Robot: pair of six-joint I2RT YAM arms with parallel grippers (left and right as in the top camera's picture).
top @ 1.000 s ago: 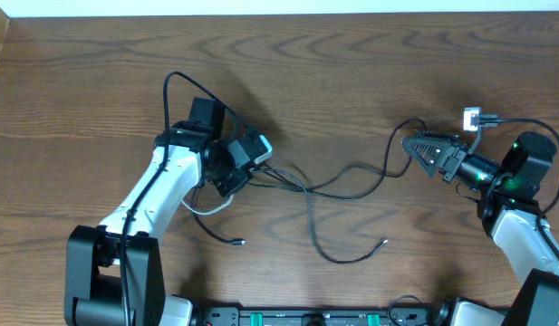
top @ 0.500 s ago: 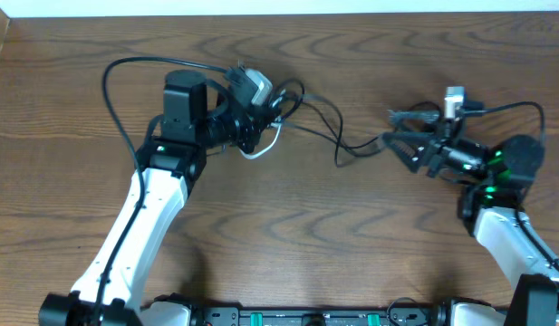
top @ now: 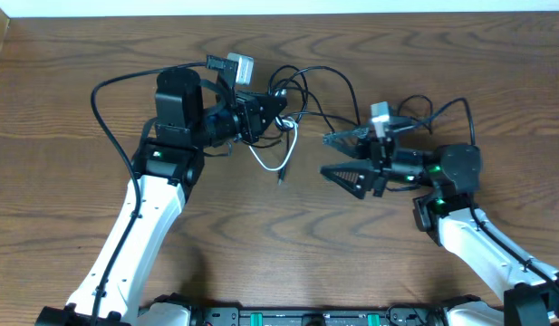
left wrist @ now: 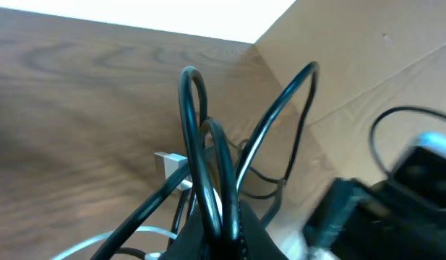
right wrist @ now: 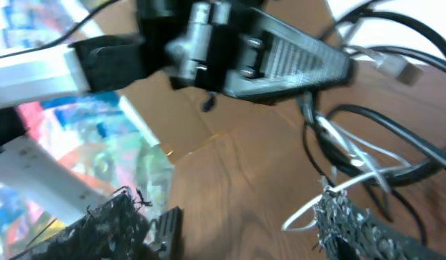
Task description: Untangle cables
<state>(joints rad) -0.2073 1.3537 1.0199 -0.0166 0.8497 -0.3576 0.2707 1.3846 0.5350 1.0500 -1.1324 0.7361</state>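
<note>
My left gripper (top: 272,109) is raised over the back middle of the table and shut on a bunch of black cables (top: 308,89). The black cables loop up out of its jaws and trail right. In the left wrist view two black cables (left wrist: 197,144) stand pinched in the left gripper (left wrist: 224,235). A white cable (top: 283,156) hangs below it in a loop. My right gripper (top: 341,156) stands open just right of the hanging white cable, nothing between its fingers. In the right wrist view the white cable (right wrist: 356,160) passes behind one fingertip (right wrist: 338,217).
The brown wooden table (top: 288,254) spreads under both arms. A white wall edge (top: 288,7) runs along the back. My own thick black arm wires (top: 111,86) arc beside the left arm, and others (top: 442,113) near the right wrist.
The right gripper has swung left, close up to the left gripper's bundle. The left gripper stayed shut and rose a good way; the cable loops now hang between the two grippers.
</note>
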